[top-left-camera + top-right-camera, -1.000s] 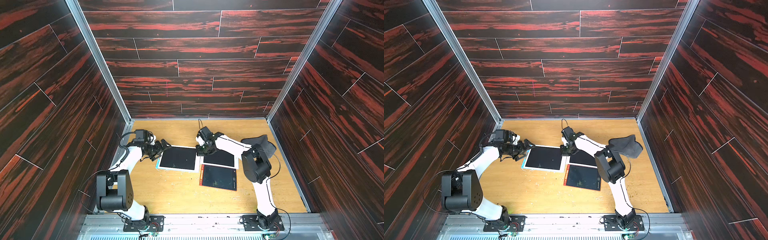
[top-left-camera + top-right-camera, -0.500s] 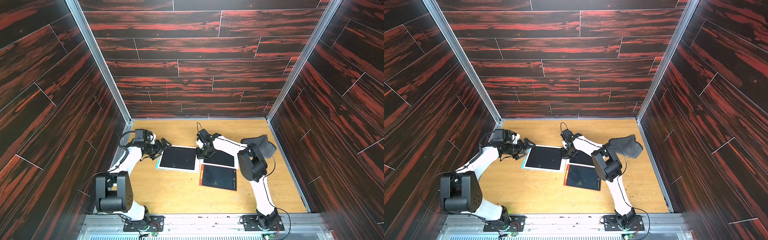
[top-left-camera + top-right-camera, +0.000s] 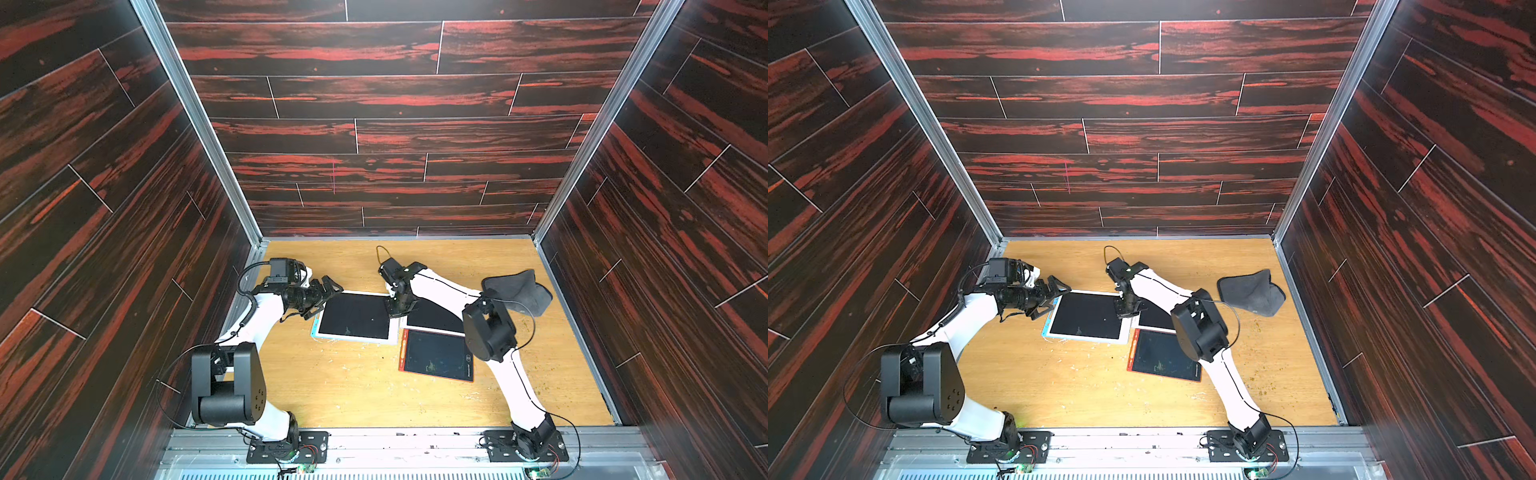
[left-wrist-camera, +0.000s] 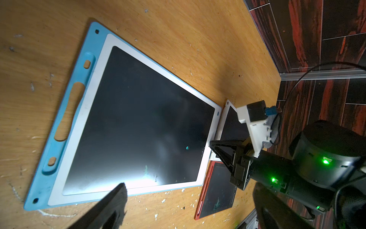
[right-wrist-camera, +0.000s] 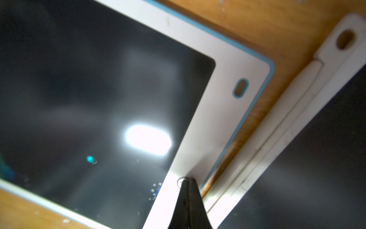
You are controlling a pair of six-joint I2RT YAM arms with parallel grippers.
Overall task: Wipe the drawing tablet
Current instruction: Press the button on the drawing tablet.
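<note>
Pinched shut, the right gripper [image 5: 186,181] points down from a raised elbow, tips on the white bezel at the right edge of the blue-rimmed drawing tablet [image 3: 353,318]. Raised above the table, the left gripper [image 3: 328,298] gapes wide just beside its left edge. The tablet lies flat on the scuffed wooden table [image 3: 353,390], with dark red plank walls [image 3: 374,137] around.

My worktop [image 3: 353,386] is light wood, scuffed. Three tablets lie flat on it, screens up. A blue-edged tablet [image 3: 355,316] sits toward my left. A white-edged tablet [image 3: 432,318] is just beside it on the right, with a sliver of wood between them. A red-edged tablet [image 3: 436,355] lies close against the white one's near side. A grey cloth [image 3: 517,291] lies crumpled by the right wall, apart from them. White flecks [image 4: 163,200] dot the wood along the blue one's near edge.
</note>
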